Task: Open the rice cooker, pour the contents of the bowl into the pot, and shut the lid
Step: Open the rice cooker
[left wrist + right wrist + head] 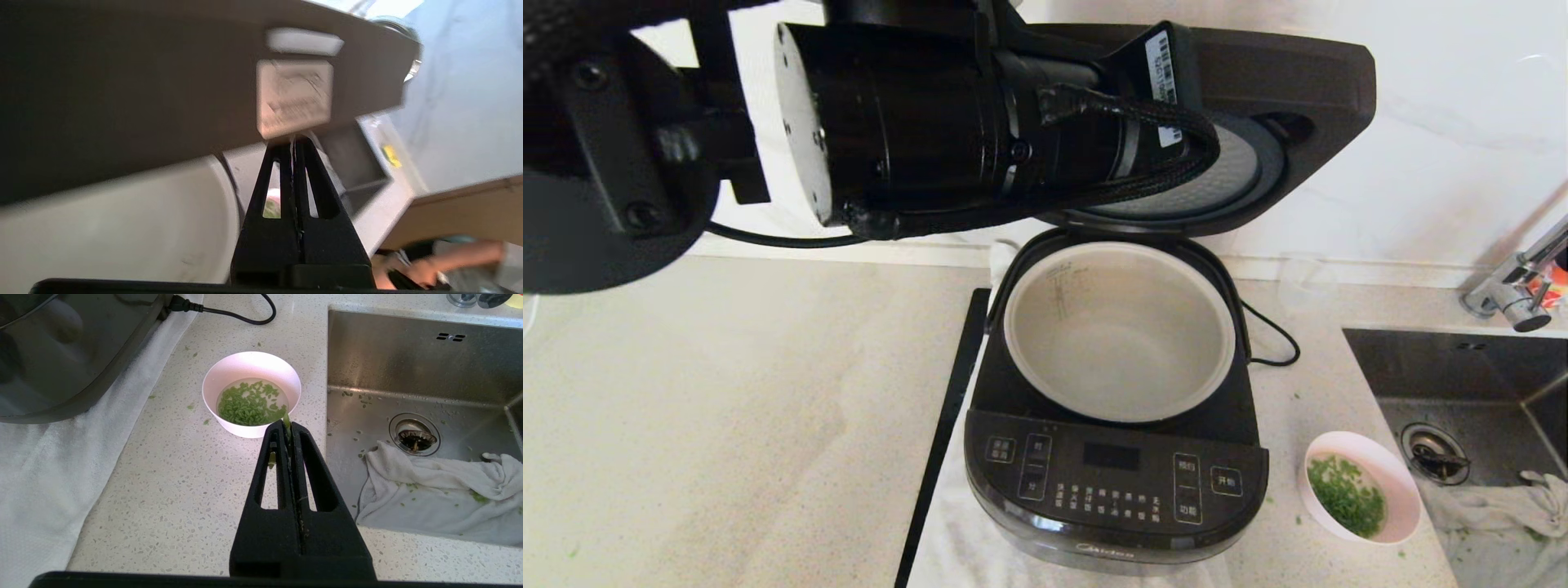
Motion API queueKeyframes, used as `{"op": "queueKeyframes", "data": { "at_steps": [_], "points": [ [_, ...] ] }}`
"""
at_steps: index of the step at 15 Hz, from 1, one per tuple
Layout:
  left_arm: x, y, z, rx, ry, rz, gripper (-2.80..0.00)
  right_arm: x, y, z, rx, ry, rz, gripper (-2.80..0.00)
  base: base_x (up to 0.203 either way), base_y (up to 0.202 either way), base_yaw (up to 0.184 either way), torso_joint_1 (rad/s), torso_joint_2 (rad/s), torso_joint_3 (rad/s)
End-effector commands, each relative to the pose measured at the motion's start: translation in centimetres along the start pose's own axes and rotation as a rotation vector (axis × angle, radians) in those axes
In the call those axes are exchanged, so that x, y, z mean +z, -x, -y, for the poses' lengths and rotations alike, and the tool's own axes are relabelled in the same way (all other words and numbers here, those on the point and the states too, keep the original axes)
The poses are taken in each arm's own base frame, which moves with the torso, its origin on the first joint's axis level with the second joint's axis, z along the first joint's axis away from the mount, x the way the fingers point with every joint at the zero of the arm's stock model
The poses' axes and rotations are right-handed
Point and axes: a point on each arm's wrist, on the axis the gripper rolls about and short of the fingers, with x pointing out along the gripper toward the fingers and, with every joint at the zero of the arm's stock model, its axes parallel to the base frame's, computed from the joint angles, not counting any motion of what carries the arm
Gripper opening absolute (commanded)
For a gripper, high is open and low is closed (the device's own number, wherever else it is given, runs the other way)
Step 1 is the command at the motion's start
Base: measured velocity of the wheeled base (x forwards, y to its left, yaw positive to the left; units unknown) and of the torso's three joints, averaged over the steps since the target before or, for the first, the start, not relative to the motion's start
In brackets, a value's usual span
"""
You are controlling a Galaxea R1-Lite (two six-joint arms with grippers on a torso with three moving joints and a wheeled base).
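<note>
The rice cooker (pixel 1115 482) stands open in the middle of the counter, its lid (pixel 1290 90) swung up at the back with the silver inner plate (pixel 1245 163) facing forward. The grey-beige pot (pixel 1119 335) inside looks bare. My left arm (pixel 931 122) is raised in front of the lid. My left gripper (pixel 292 139) is shut, its tips against the lid's front edge just under the release button (pixel 294 96). The pink bowl (pixel 1364 490) with green bits in water (pixel 249 402) sits right of the cooker. My right gripper (pixel 288 424) hovers shut just short of the bowl (pixel 251 394), a green scrap stuck at its tips.
A steel sink (pixel 1470 376) with a white cloth (pixel 1503 498) lies right of the bowl, under a tap (pixel 1515 286). A white towel (pixel 41 457) lies under the cooker, whose cord (pixel 1270 335) trails behind. A clear cup (pixel 1303 282) stands at the wall. Green scraps dot the counter.
</note>
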Motion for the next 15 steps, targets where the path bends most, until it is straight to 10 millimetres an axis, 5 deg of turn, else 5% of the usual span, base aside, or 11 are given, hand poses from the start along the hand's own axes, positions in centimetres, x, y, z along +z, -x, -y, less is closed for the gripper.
{"op": "queueKeyframes", "data": {
  "at_steps": [1, 5, 15],
  "points": [
    [-0.4, -1.0, -0.2, 0.015, -0.011, -0.005, -2.80, 0.0, 0.0, 0.0, 0.001, 0.000, 0.000, -2.80, 0.000, 0.000, 0.000, 0.000, 0.00, 0.000],
    [-0.4, -3.0, -0.4, 0.055, -0.062, 0.102, -2.80, 0.0, 0.0, 0.0, 0.001, -0.001, 0.000, -2.80, 0.000, 0.000, 0.000, 0.000, 0.00, 0.000],
    [0.9, -3.0, -0.6, 0.093, -0.180, 0.232, -2.80, 0.0, 0.0, 0.0, 0.002, 0.001, 0.000, -2.80, 0.000, 0.000, 0.000, 0.000, 0.00, 0.000]
  ]
}}
